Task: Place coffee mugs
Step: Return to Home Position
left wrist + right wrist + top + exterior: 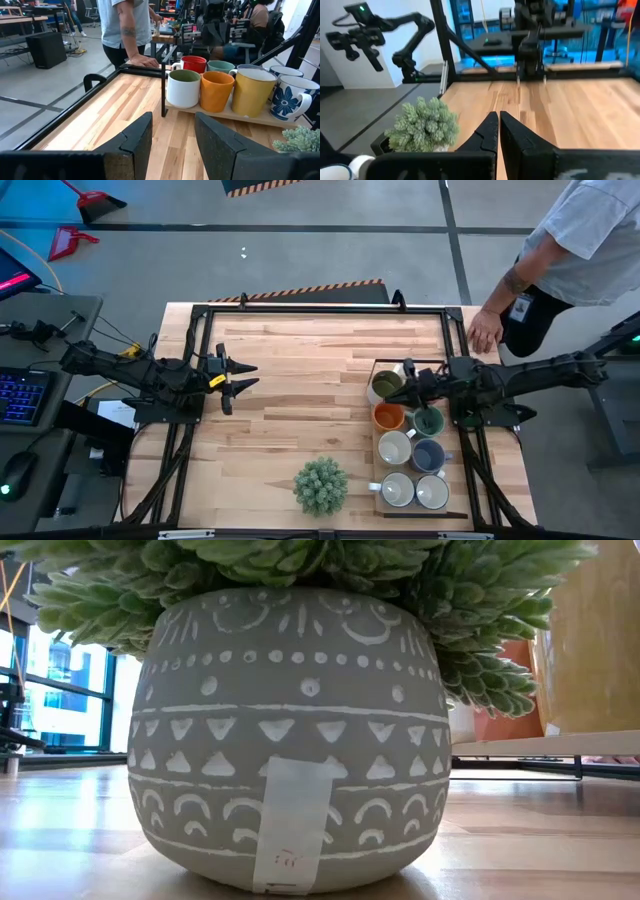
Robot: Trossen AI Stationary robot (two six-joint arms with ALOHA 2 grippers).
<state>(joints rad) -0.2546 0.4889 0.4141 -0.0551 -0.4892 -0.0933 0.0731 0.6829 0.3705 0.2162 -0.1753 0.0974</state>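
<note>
Left gripper (243, 376) hovers over the left side of the table (300, 350), fingers spread apart and holding nothing. Right gripper (410, 383) hangs over the shelf (240, 114), at the end nearest the person (590, 230); its fingers are pressed together with nothing between. The person's hand (485, 330) rests on the table corner. The plant (320, 485), in a grey patterned pot, stands just beside the shelf. The mugs (393, 447) stand upright in two close rows on the shelf, at the table's right side. One row has a white mug (183, 88) with olive inside, an orange mug (217, 91), a yellow mug (253, 92) and a flowered mug (290, 97); a red mug (194, 64) stands behind.
</note>
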